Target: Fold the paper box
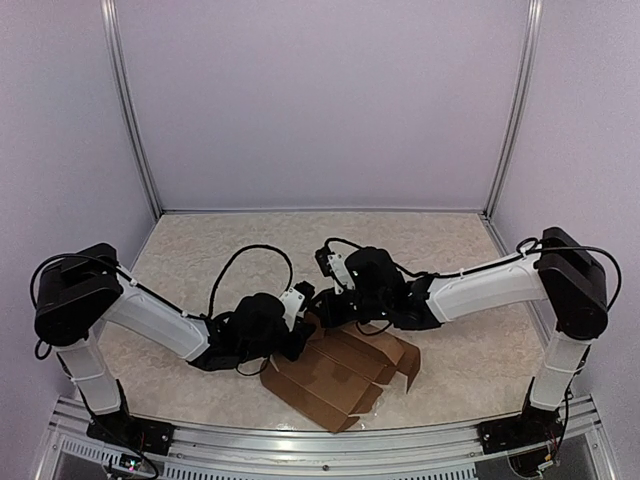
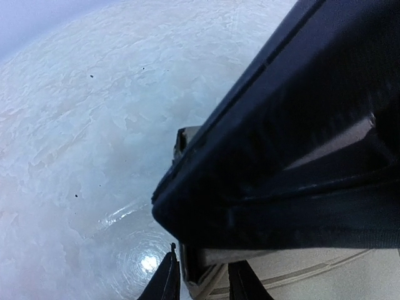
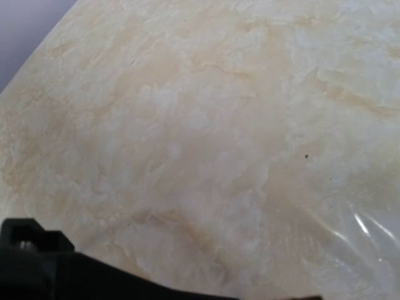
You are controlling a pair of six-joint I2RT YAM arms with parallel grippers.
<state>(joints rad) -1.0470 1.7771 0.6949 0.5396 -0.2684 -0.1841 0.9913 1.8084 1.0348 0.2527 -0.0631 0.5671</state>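
The brown cardboard box (image 1: 335, 375) lies unfolded and mostly flat on the marble tabletop (image 1: 200, 250), close to its near edge, with its flaps spread. Both arms meet at the box's far left corner. The left jaws stand slightly apart there, just beside the right jaws, which are closed. Whether either touches the cardboard cannot be told.

The beige marbled table (image 1: 200, 240) carried the paper box (image 1: 335, 380), which lay opened out, some flaps raised, just beside the left fingers (image 2: 166, 282), toward the table's near edge.
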